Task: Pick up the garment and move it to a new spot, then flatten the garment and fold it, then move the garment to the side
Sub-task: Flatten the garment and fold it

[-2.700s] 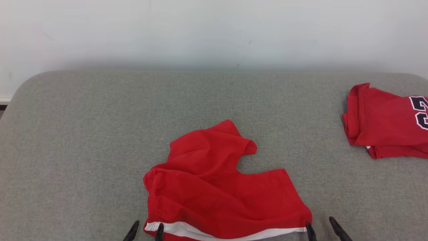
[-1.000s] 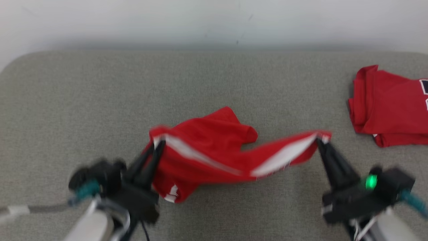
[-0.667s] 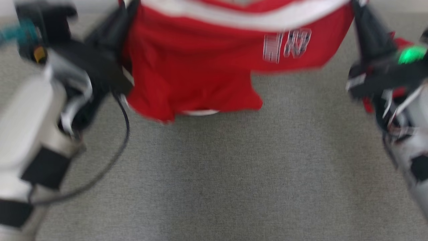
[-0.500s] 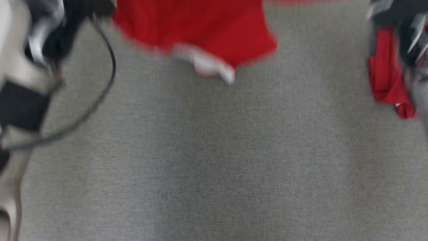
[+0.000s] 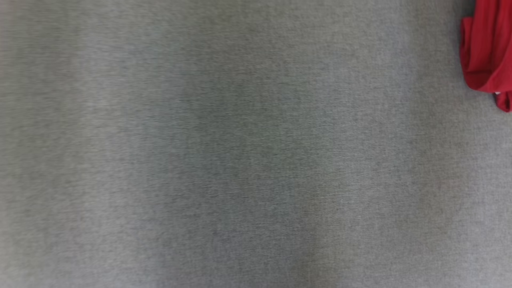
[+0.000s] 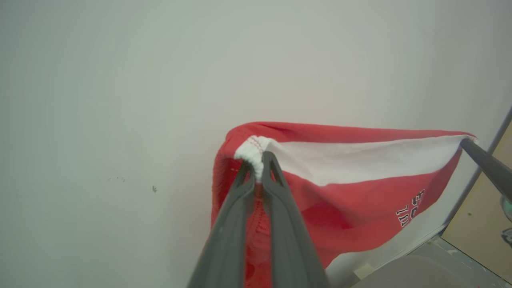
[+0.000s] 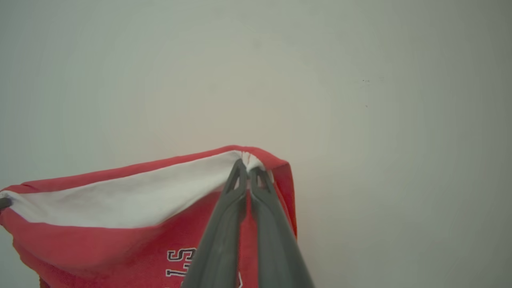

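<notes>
The left gripper (image 6: 259, 160) is clamped on one white-edged corner of the garment (image 6: 360, 200) and the right gripper (image 7: 247, 170) on the opposite corner, so it hangs stretched between them in the air, before the pale wall (image 6: 120, 80). Each grip takes only a thin edge. A sharp pull apart could slip a corner free, dropping the garment crumpled onto the grey surface (image 5: 240, 160) or the other red cloth (image 5: 484, 60).

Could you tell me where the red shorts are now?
In both wrist views, the red shorts hang before the pale wall, waistband stretched between the left gripper and the right gripper.
</notes>
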Motion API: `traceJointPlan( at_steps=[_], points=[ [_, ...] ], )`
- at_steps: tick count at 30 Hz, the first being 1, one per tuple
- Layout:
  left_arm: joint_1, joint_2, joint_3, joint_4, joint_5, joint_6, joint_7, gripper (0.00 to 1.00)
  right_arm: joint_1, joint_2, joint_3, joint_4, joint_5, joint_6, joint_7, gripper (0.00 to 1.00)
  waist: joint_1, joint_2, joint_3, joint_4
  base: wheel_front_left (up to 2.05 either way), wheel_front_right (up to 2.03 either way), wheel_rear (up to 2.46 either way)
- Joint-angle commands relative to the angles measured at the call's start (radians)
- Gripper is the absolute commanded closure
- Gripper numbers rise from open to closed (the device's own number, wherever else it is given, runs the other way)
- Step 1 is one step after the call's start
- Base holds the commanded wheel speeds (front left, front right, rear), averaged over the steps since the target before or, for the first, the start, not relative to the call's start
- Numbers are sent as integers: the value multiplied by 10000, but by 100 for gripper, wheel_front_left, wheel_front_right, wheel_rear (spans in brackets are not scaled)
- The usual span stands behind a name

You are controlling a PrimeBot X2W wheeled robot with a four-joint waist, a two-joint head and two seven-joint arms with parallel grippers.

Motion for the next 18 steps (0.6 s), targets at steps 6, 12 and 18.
traceJointPlan(
  at_steps=[6,12,18],
  points=[
    [-504,42,-640,507,-409,16,-368,100,-512,11,631,560,415,4,-404,100,-3,-3,491,-356,0,0,0],
    [-75,314,-1325,537,-984,16,-695,100,-96,-264,1358,483,838,4,-649,100,-3,-3,658,-318,0,0,0],
    [1361,712,-2266,-550,-1672,16,-1325,100,1113,-906,1876,-462,1507,4,-801,100,-3,-3,195,-71,0,0,0]
  ],
)
